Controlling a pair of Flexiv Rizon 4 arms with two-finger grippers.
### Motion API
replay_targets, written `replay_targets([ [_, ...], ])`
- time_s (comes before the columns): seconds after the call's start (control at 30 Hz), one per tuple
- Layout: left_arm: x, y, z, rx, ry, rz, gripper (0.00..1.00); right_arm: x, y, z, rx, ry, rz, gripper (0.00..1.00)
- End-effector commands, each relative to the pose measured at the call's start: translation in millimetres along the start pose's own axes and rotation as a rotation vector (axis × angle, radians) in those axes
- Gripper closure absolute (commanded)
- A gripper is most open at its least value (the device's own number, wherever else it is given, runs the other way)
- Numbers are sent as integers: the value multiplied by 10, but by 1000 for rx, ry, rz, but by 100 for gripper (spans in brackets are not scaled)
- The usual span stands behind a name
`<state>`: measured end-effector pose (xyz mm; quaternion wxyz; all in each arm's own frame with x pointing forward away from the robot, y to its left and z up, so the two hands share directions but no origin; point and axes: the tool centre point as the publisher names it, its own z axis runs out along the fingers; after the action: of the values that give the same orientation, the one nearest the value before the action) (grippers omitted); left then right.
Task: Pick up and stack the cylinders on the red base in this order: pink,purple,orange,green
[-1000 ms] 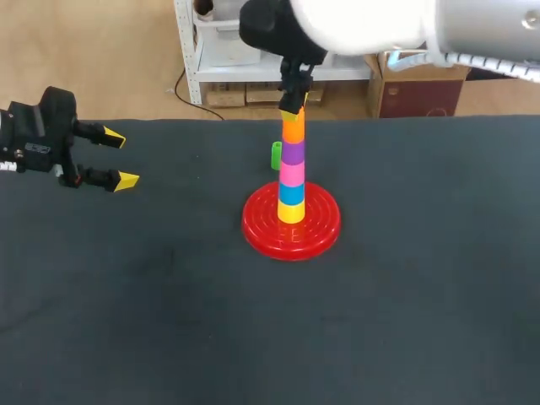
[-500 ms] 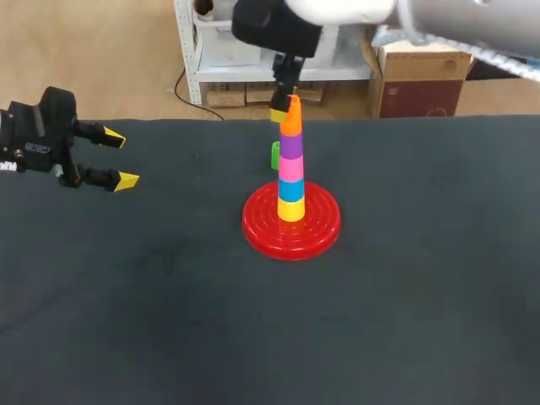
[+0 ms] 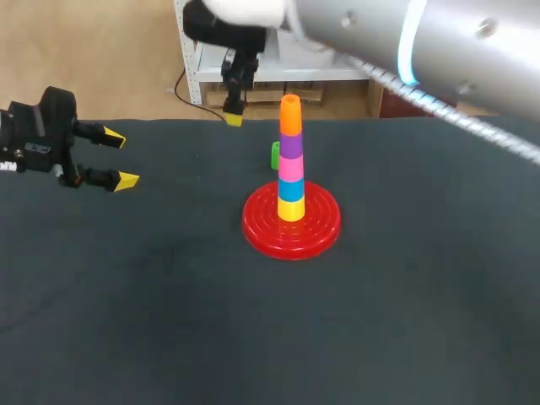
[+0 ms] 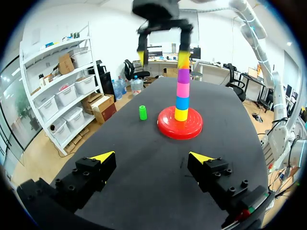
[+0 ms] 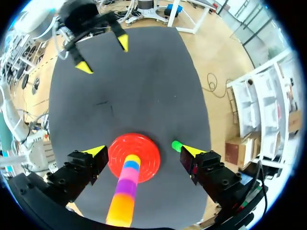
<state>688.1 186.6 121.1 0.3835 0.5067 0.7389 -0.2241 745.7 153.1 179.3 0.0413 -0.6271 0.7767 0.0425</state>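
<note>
Tabletop (image 3: 126, 321), dark cloth. Right arm (image 3: 405, 42), reaching over red base (image 3: 261, 228); right gripper (image 5: 142, 150) raised beyond-left of base, fingers apart, empty. Left gripper (image 3: 121, 159), well left of base, fingers apart, empty. Stack on base: yellow, blue, pink cylinder (image 3: 291, 171), purple cylinder (image 3: 291, 148), orange cylinder (image 3: 290, 118) topmost. Green cylinder (image 3: 275, 154), upright on table just behind base.

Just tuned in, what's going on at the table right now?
The stack on the red base has the orange cylinder on top, above purple and pink. The right claw hangs open and empty near the top of the stack. The green cylinder stands on the table behind the base, not yet picked up. The left claw is open and empty, off to the side.
</note>
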Motion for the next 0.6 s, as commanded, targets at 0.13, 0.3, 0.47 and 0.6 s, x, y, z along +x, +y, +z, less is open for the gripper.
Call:
replay_targets([
  [0.13, 17, -14, -1, -5, -6, 3, 0, 104, -378, 578, -177, 127, 154, 0],
  [0.3, 17, -14, -1, -5, -6, 3, 0, 235, -453, 780, -213, 144, 237, 0],
  [0.47, 17, -14, -1, -5, -6, 3, 0, 316, -511, 963, -218, 198, 308, 0],
  [0.6, 17, -14, -1, -5, -6, 3, 0, 313, -605, 1023, -180, 248, 336, 0],
])
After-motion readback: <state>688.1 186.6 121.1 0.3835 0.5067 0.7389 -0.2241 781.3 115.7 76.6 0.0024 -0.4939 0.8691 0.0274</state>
